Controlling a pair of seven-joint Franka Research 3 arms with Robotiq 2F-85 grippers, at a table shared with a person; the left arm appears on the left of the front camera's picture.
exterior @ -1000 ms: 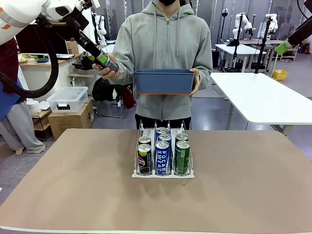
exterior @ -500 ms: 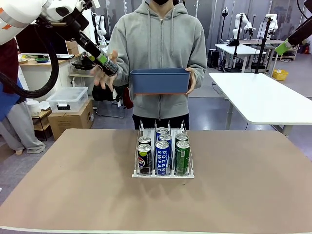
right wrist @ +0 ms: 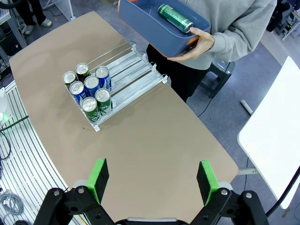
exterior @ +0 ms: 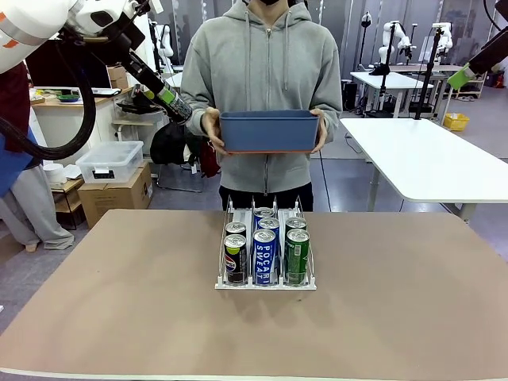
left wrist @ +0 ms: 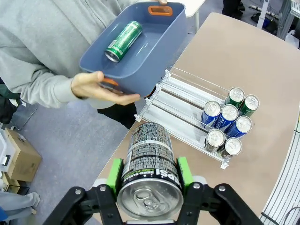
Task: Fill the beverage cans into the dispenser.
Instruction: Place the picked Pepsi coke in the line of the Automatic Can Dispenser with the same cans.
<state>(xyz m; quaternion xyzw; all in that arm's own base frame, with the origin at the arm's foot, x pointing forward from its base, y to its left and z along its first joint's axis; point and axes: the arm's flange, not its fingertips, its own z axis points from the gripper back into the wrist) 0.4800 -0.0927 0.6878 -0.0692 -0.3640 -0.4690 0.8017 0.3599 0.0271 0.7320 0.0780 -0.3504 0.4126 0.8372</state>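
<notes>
The left fingers (left wrist: 149,177) are partly closed. Their green pads press on either side of a dark can (left wrist: 150,154) with green print and a silver top. The can lies along the fingers, top toward the wrist, and its far end sticks out past the fingertips. In the front view these fingers (exterior: 163,95) hang high up, off the left side of the bench (exterior: 119,302). They slant down toward the person, with the held can (exterior: 175,103) close to a grey sleeve.

Just past the tip of the held can, the person's hand (left wrist: 96,86) grips one end of a blue bin (left wrist: 154,47). A single green can (left wrist: 124,40) lies on its side in the bin. In the front view both of the person's hands hold the bin (exterior: 268,131) at chest height, beyond the far edge of the bench.

The dispenser (left wrist: 183,98) stands on the bench, ahead of the left fingers and off to their right, well apart from them. It holds seven upright cans (left wrist: 228,112) bunched at its low front lip: two black in one outer lane, three blue in the middle lane and two green in the other outer lane.

The right fingers (right wrist: 153,180) are spread wide with nothing between the pads, high above the bench (right wrist: 154,131). Ahead of them and to their left is the dispenser (right wrist: 131,70) with its cans (right wrist: 91,83). Farther ahead, past the bench edge, the bin (right wrist: 140,18) rests in the person's hand (right wrist: 199,44) with the green can (right wrist: 174,17) inside.
</notes>
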